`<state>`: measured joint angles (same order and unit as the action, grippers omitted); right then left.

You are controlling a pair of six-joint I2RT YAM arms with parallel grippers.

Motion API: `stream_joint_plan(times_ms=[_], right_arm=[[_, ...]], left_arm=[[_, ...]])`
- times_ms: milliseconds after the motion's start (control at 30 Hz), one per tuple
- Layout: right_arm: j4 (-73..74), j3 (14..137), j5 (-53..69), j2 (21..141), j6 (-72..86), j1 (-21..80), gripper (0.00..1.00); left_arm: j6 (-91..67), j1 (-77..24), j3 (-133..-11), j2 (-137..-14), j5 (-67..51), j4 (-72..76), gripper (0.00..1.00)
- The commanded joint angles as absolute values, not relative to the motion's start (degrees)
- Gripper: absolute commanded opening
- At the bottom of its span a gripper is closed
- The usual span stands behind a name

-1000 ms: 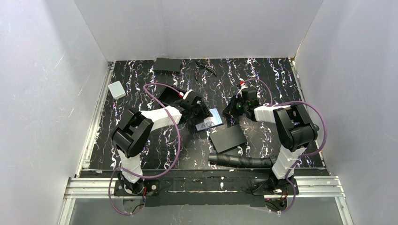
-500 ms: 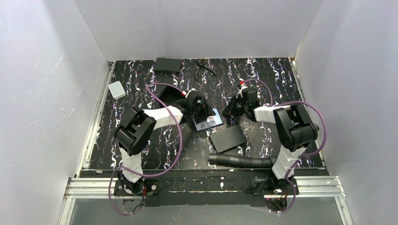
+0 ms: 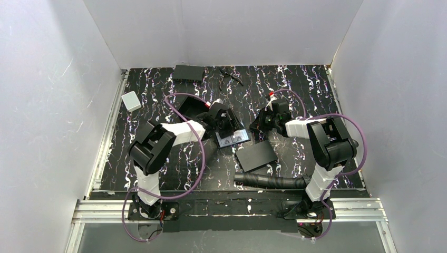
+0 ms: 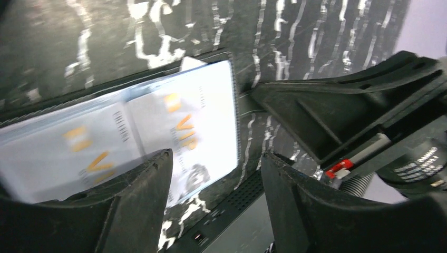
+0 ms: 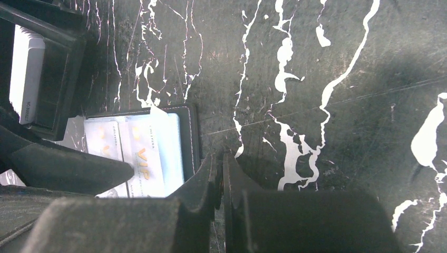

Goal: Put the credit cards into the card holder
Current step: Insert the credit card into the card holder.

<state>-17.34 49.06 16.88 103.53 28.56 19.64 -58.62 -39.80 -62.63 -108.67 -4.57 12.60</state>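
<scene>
2 credit cards (image 4: 184, 137) on card holder (image 5: 192, 132), insertion step; left gripper (image 4: 213, 163) open, right gripper (image 5: 221, 158) closed; next, probably seat cards fully.

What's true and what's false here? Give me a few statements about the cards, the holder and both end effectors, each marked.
1. The left end effector stands open over the credit cards. True.
2. The right end effector is wide open. False: it is shut, at the edge of the card holder.
3. The cards show orange VIP lettering. True.
4. The small white box sits far right in the top view. False: it is far left.
5. The black flat sheet covers the cards. False: it lies beside the holder.
</scene>
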Motion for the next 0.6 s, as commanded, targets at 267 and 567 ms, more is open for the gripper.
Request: stream_joint_plan(times_ms=[267, 567], right_arm=[[-15.16, 48.32, 16.72, 104.07, 27.96, 19.86, 0.01], [-14.94, 48.69, 16.77, 103.98, 27.78, 19.86, 0.01]], left_arm=[[-57.86, -39.82, -62.77, -105.52, 0.86, 3.58, 0.63], [-58.75, -39.81, -64.11, -109.46, -3.07, 7.65, 0.62]])
